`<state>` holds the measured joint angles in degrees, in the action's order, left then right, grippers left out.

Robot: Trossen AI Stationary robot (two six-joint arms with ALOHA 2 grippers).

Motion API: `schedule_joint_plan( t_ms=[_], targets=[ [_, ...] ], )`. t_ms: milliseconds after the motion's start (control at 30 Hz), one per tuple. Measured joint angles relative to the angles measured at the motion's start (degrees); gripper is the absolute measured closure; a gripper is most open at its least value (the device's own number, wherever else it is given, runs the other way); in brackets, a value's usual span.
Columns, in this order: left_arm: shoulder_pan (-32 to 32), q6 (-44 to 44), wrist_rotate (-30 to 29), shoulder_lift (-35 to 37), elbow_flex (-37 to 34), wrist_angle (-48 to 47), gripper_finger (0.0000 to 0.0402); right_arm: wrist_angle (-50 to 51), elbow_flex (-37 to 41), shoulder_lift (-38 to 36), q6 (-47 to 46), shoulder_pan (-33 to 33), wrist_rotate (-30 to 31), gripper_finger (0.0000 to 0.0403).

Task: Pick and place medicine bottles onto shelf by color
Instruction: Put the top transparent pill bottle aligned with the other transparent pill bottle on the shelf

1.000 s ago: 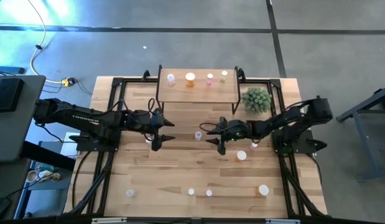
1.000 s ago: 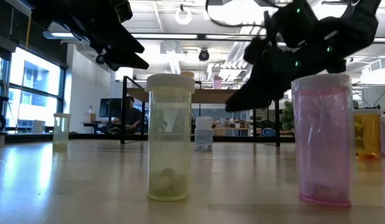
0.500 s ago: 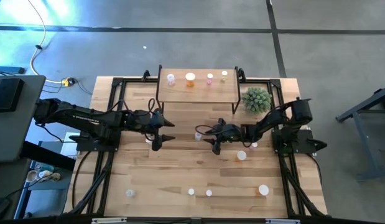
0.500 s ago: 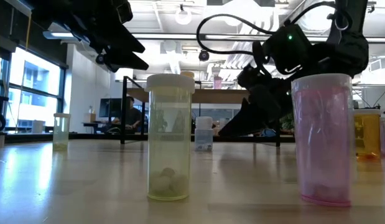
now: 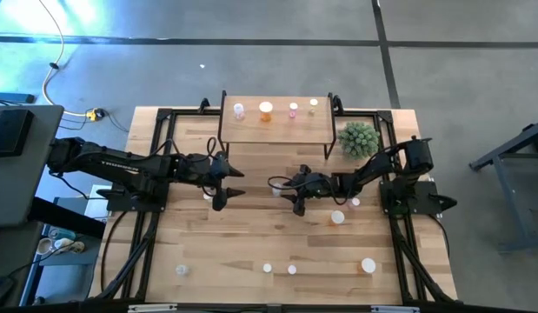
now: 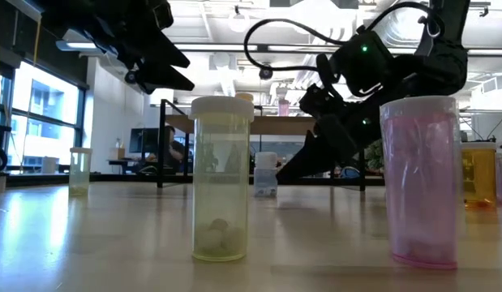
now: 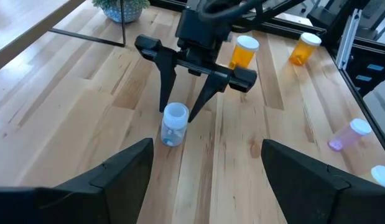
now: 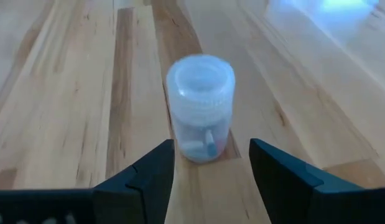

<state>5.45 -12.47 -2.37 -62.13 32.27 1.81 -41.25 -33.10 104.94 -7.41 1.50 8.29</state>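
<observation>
right gripper [image 5: 284,189] spread, fingers either side of the upright clear white-capped medicine bottle [image 8: 199,107], not touching | left gripper [image 5: 231,182] spread, hovering above light-wood table [image 5: 251,239]

The table [image 5: 251,235] is showing pale, smooth wood planks with a soft sheen. A clear bottle [image 8: 200,106] is looking like translucent plastic with a ribbed cap. The right gripper [image 8: 211,165] and left gripper [image 7: 204,168] are showing matt black fingers.
</observation>
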Motion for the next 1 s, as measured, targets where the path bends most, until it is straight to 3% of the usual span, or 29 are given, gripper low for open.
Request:
schedule_joint_plan(
  t_ms=[400,700,1000],
  targets=[
    [0.0,0.0,0.0,0.0,0.0,1.8,0.0112,-1.7,0.0,0.3,0.4,0.0,-0.3,0.0203],
    [0.0,0.0,0.0,0.0,0.0,2.3,0.0112,-2.2,-4.4,7.2,1.1,0.0,-0.3,0.0203],
    [0.0,0.1,0.0,0.0,0.0,2.2,0.0112,-2.8,-4.9,7.6,1.3,0.0,-0.3,0.0209]
  ],
)
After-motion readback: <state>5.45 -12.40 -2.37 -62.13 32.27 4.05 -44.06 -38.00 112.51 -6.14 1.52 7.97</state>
